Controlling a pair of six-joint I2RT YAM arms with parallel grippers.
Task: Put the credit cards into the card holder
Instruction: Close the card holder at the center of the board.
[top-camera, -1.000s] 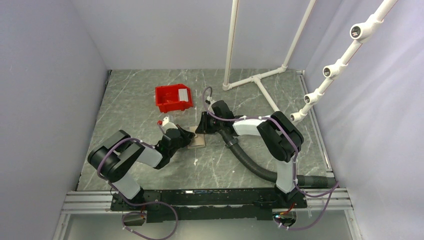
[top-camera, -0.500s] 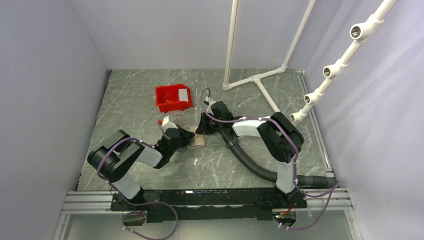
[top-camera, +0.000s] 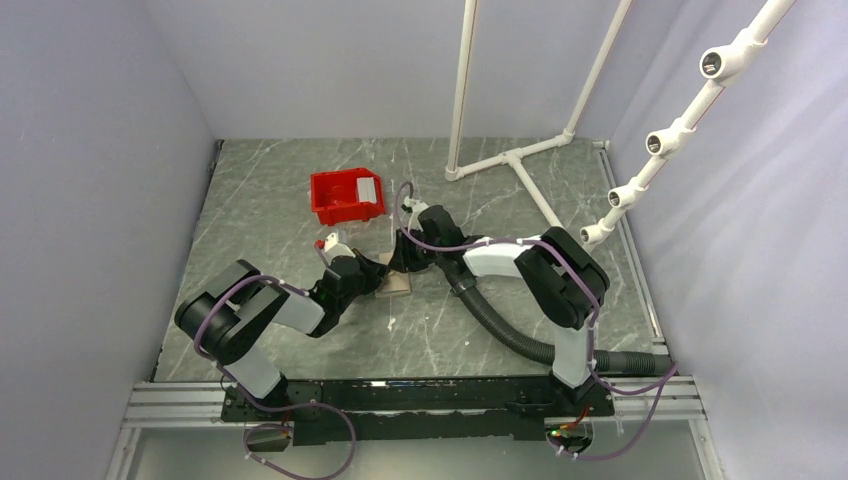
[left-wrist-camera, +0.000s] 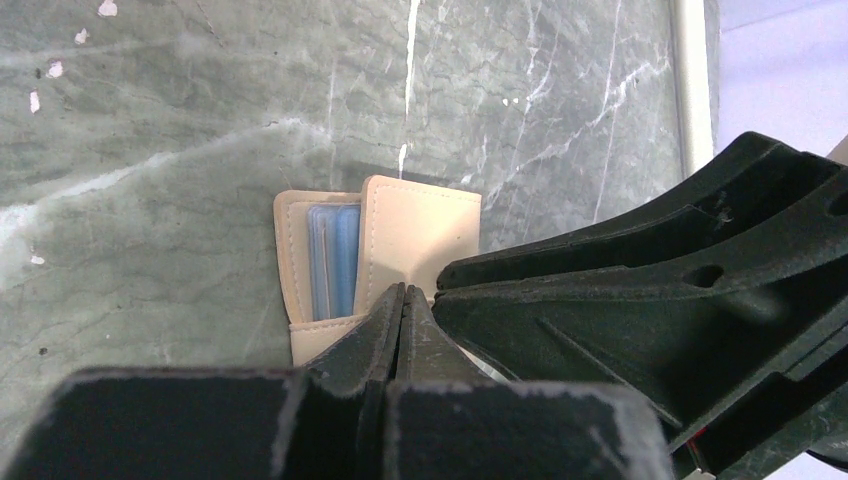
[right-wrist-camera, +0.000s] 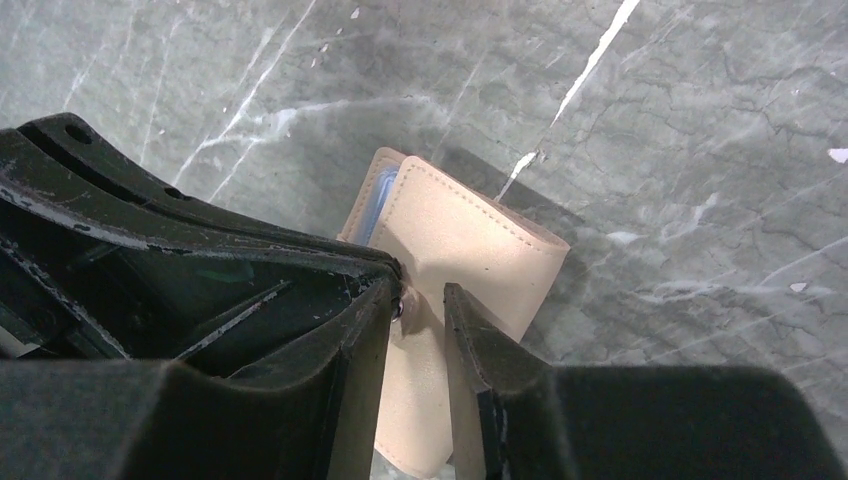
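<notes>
your right arm has eased a touch further left since a second ago, crowding in over the left arm's fingers, and the card holder (left-wrist-camera: 420, 235) hasn't budged. it lies around the middle of the table (top-camera: 300, 220), well short of the far edge, tan flap lifted. the pale blue inside (left-wrist-camera: 335, 260) is its own clear plastic sleeves, with no card in it that you can see.

your left gripper (left-wrist-camera: 403, 300) has its jaws pressed together, tips planted around the holder's middle. that reads as a pin to stop the sleeve skating on the slick marble. whether a layer of the leather is caught between the tips, you can't tell from here.

the right gripper (right-wrist-camera: 420, 295) hangs right over the flap with its jaws parted by a narrow gap and tan leather showing through it. nothing is clearly pinched. it looks like you're working the flap, or letting go of it.

further out, toward the far edge and left of centre, the red bin (top-camera: 330, 210) has a whitish-grey card (top-camera: 367, 188) waiting inside. the gold-brown card isn't visible in any view.
</notes>
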